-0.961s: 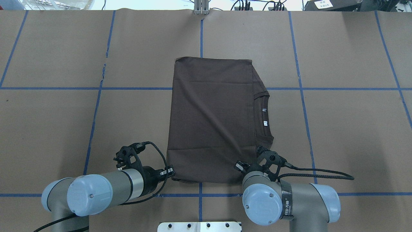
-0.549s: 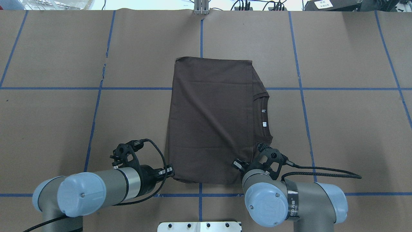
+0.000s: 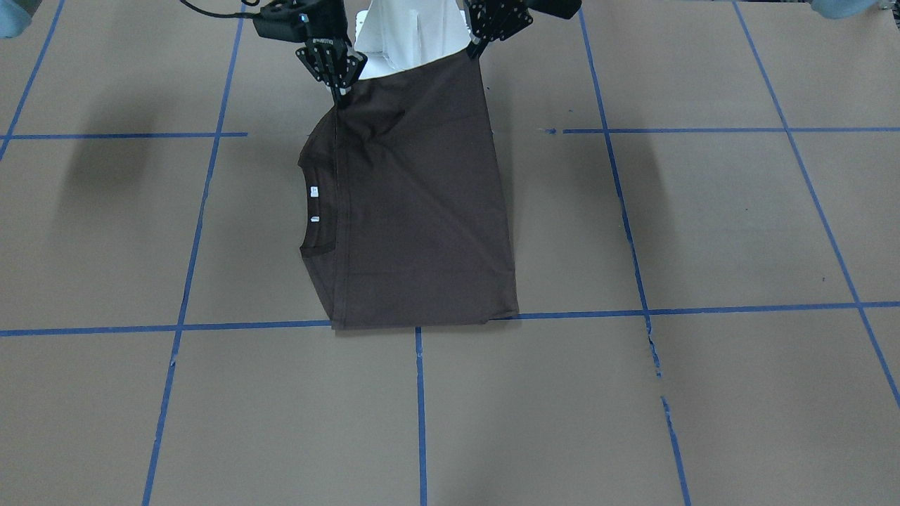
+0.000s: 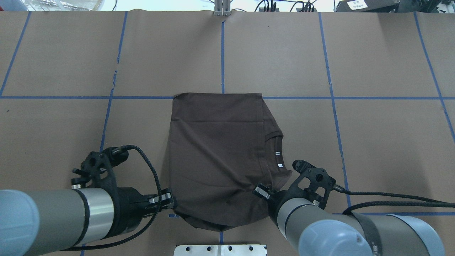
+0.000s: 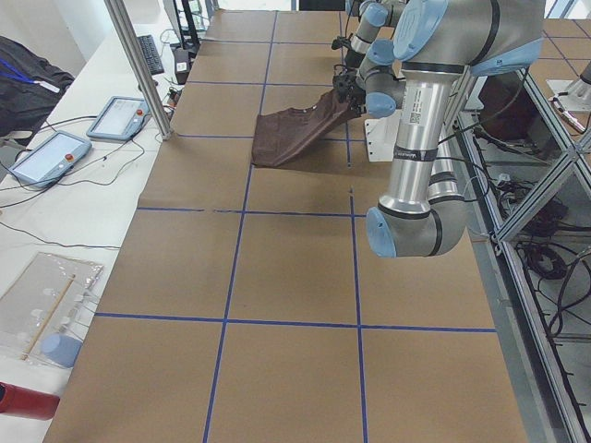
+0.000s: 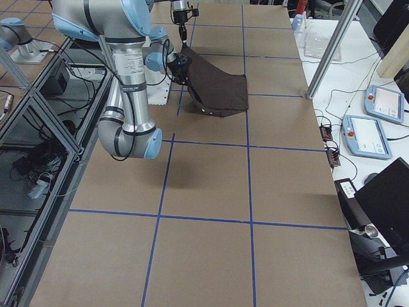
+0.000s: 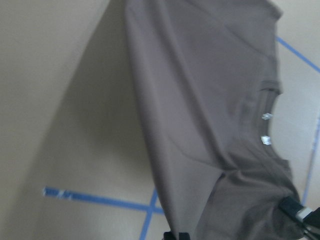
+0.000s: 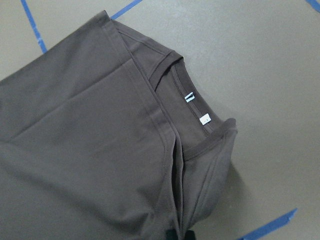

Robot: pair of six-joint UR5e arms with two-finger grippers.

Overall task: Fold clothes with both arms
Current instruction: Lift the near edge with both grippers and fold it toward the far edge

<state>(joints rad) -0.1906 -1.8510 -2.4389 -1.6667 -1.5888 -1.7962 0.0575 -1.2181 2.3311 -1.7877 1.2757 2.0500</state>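
**Front-facing view:** A dark brown T-shirt (image 3: pixel 422 211), folded to a rough rectangle, slopes across a brown paper tabletop (image 3: pixel 703 225) marked with blue tape lines (image 3: pixel 703 130). The edge farthest from the robot lies flat along one tape line. The edge nearest the robot hangs in the air. The right hand (image 3: pixel 342 95) is pinched onto the corner on the collar side, and the left hand (image 3: pixel 479 48) is pinched onto the other corner. The round collar (image 3: pixel 316 249) faces this view's left, with two small white neck tags (image 3: pixel 313 191) inside it. A white pedestal (image 3: pixel 415 35) shows between the two hands.

**Overhead view:** The left arm (image 4: pixel 53 217) and right arm (image 4: pixel 337 231) reach in from the bottom corners. The raised edge sags between the two hands.

**Left side view:** The shirt rises from the tabletop up to the hands, past the large near arm.

**Right side view:** The same slope shows, with the low edge resting on the paper.

**Left wrist view:** This picture is blurred. Brown cloth fans away from the bottom edge, and both tags are visible.

**Right wrist view:** The collar and tags are sharp. The cloth gathers toward the fingers at the bottom edge.
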